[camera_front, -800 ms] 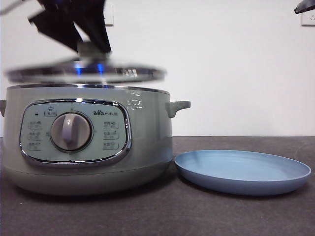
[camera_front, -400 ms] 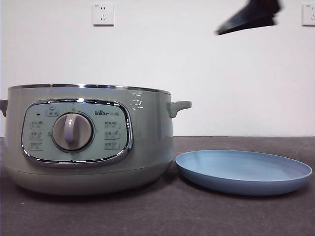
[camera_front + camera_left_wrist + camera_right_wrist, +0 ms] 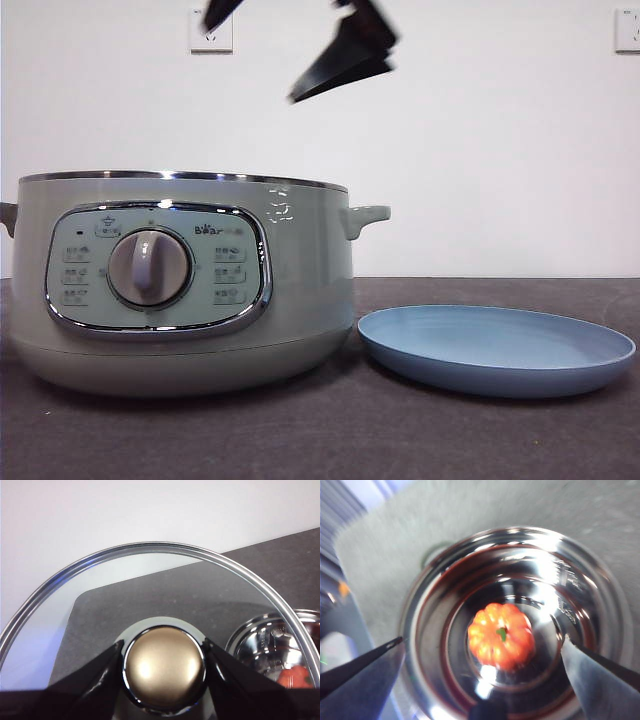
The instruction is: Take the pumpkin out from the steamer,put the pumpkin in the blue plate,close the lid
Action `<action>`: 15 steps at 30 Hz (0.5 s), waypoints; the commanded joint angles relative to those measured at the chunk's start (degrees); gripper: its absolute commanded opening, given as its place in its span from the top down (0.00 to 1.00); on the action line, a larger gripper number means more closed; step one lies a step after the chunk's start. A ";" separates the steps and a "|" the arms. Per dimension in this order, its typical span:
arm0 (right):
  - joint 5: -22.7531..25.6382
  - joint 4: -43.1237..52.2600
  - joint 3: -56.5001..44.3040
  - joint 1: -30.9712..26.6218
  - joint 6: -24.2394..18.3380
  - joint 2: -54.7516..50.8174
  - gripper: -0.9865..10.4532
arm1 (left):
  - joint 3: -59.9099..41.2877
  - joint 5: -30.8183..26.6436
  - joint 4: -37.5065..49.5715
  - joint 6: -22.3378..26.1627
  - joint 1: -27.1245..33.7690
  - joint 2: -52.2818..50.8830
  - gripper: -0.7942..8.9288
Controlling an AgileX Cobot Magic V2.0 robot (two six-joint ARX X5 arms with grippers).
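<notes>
1. The lid (image 3: pixel 150 605) is off, its knob clamped in the left hand (image 3: pixel 164 667).
2. The right hand (image 3: pixel 480 655), spread wide and empty, hovers over the steamer (image 3: pixel 180 285); the pumpkin (image 3: pixel 501 636) sits inside.
3. The blue plate (image 3: pixel 497 350), right of the steamer on the table (image 3: pixel 320 440), is empty; lifting out, plating and closing remain.

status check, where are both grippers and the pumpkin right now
Left gripper shut on lid knob, held clear. Right gripper open above steamer. Pumpkin inside. Blue plate bare.
</notes>
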 commanded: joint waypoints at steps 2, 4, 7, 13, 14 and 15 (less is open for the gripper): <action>4.37 -4.85 7.41 2.84 -3.15 7.96 0.33 | 0.22 -1.60 0.15 0.70 0.02 -1.27 0.93; 5.46 -6.97 10.60 3.69 -4.70 11.69 0.33 | 0.22 -1.55 -0.79 0.70 0.02 -1.27 0.93; 8.15 -8.70 13.55 5.03 -7.37 16.17 0.34 | 0.22 -1.40 -1.44 0.68 0.02 -1.27 0.93; 11.85 -8.57 14.12 6.45 -10.51 21.68 0.34 | 0.22 -1.31 -1.90 0.66 0.02 -1.27 0.93; 11.80 -8.55 14.12 6.58 -10.80 22.45 0.34 | 0.22 -1.29 -1.99 0.66 0.02 -1.27 0.93; 11.78 -8.48 14.12 6.60 -10.84 22.99 0.34 | 0.22 -1.25 -2.12 0.63 0.02 -1.27 0.93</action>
